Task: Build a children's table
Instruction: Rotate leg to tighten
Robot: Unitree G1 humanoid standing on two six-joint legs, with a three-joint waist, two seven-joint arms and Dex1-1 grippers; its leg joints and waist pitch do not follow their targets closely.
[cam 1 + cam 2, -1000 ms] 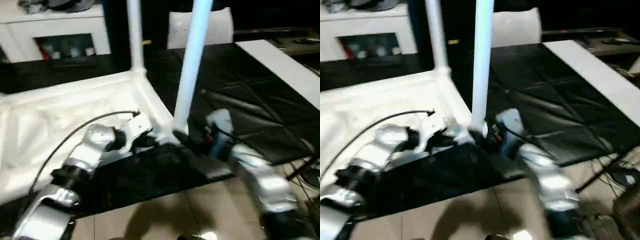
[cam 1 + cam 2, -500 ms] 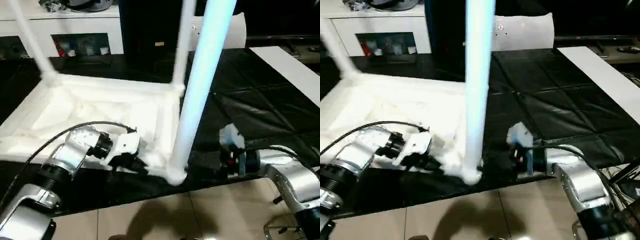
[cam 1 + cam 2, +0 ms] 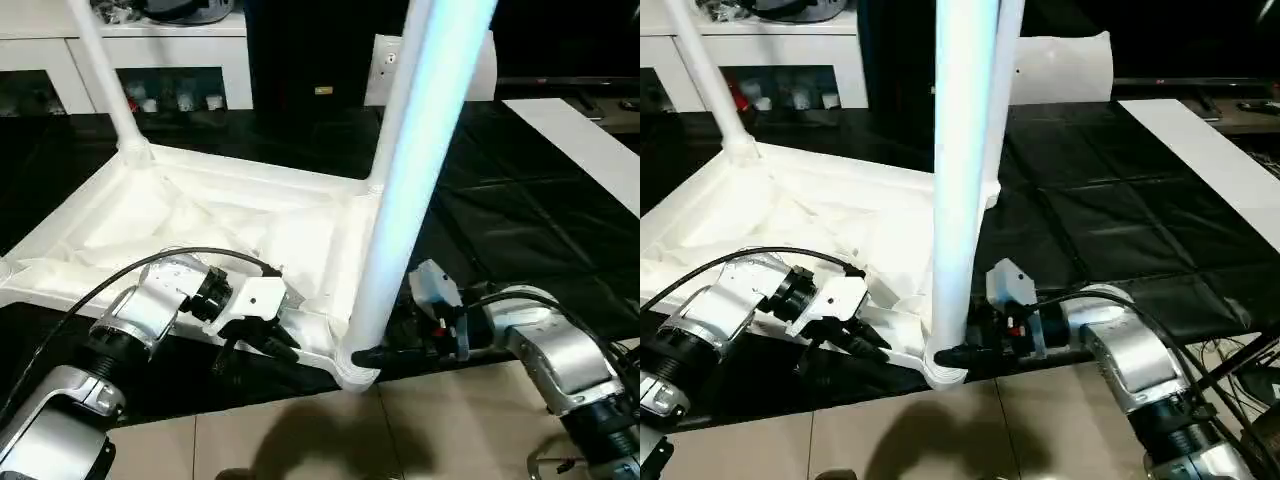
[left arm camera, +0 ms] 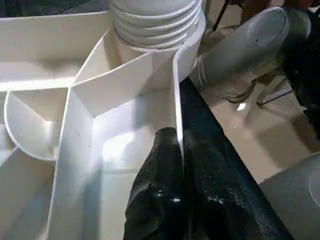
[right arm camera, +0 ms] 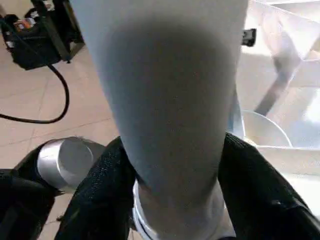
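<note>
Table top (image 3: 200,215) lay upside down on black surface (image 3: 520,210), legs up. Left wrist view showed left tool (image 4: 181,150) pinched on rim wall; right wrist view showed right tool (image 5: 172,170) clamped around near leg (image 3: 405,190) at corner socket (image 3: 355,365).

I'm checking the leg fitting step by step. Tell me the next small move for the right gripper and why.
Probably a twist of the long white tapered leg further into the round corner socket. The right gripper has its black fingers on either side of the leg's base, and the left gripper pinches the white table top's rim, bracing it.
</note>
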